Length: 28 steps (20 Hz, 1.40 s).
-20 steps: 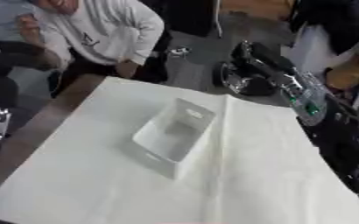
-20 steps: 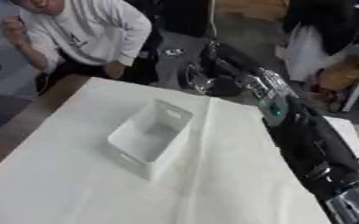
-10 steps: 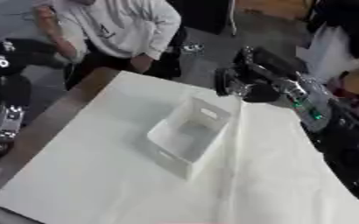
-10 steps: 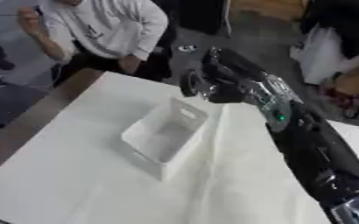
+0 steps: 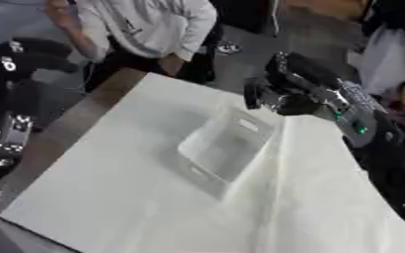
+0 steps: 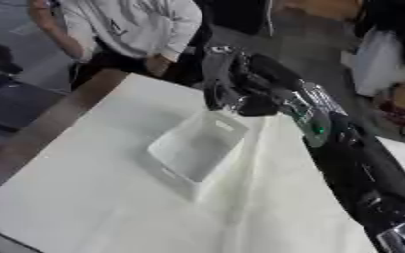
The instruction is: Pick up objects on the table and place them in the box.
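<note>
A white open-topped box [image 5: 226,147] sits near the middle of a worktop [image 5: 111,188] draped in a pale cloth, its long sides running askew to the worktop's edges and handle cut-outs showing in its end walls. The robot's right hand [image 6: 240,96], black with silver parts, hangs above the far end of the box, reaching in from the right on a dark forearm that carries a small green light. Its fingers are curled downward over the box's far rim; the pictures are too blurred to show whether anything is held between them, but the fingers are clear of the rim. What can be seen of the box's inside looks pale and bare. No loose object for the task can be made out on the cloth. The cloth lies in soft folds to the right of the box, beneath the arm. At the left edge of the left eye view, beside the worktop, stands dark equipment [image 5: 16,99] with silver parts; it belongs to the robot's left arm.
</note>
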### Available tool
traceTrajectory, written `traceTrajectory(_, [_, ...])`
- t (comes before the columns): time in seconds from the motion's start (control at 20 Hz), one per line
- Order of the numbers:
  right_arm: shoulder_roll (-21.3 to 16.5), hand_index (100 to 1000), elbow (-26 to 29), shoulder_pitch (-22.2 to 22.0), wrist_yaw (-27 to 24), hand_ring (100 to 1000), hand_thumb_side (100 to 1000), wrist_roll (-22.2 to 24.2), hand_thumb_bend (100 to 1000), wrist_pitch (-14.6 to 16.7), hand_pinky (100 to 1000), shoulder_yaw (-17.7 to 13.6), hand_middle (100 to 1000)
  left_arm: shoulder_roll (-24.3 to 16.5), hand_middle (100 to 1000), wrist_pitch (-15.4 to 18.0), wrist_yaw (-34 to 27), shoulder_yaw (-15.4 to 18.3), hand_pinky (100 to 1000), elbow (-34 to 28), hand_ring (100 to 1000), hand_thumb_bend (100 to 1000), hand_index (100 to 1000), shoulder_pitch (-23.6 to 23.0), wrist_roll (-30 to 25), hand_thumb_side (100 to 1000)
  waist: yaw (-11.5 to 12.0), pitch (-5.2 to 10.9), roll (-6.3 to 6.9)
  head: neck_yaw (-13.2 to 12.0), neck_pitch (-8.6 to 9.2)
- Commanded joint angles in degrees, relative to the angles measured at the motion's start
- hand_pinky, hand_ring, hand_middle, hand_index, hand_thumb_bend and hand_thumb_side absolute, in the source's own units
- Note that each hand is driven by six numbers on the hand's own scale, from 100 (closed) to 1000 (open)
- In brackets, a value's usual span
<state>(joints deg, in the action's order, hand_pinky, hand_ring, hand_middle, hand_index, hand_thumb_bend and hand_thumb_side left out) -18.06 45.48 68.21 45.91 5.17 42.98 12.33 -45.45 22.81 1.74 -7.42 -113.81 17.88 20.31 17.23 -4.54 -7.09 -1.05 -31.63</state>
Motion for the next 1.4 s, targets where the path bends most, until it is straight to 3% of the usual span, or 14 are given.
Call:
traceTrajectory(0.05, [-1.59,100,-0.24,2.02,2.06,100,813,0.41,100,0.67,100,-0.78,100,-1.01,724,-0.03,-0.22,0.15,814,-0.78,625,199,732,0.94,-0.27,804,0.24,0.43,0.25,-0.36,0.84])
traceTrajectory(0.75, [-1.99,100,-2.19,2.01,8.22,100,894,4.84,100,3.73,100,-0.51,100,-0.93,726,-0.28,-0.35,0.16,819,-0.78,625,196,732,0.93,-0.44,809,1.3,0.02,-0.81,-1.03,0.24])
traceTrajectory(1.05, [-2.18,100,-3.51,2.08,13.0,100,917,5.37,100,3.59,100,-0.95,100,-0.81,726,-0.21,-0.51,-0.04,820,-0.78,625,195,732,1.25,-0.69,810,1.93,-0.16,-1.0,-1.29,0.37])
traceTrajectory(1.25, [-2.23,179,-4.64,2.01,16.56,100,918,5.41,100,2.72,100,-1.41,100,-0.73,727,-0.25,-0.65,-0.14,821,-0.78,625,194,732,1.39,-0.8,812,2.2,-0.29,-1.17,-1.47,0.37])
traceTrajectory(1.4, [-2.2,243,-5.13,2.04,18.43,161,912,4.81,100,2.35,100,-1.85,197,-0.62,727,-0.22,-0.79,-0.28,821,-0.78,626,194,732,1.68,-0.99,812,2.43,-0.43,-1.2,-1.61,0.47])
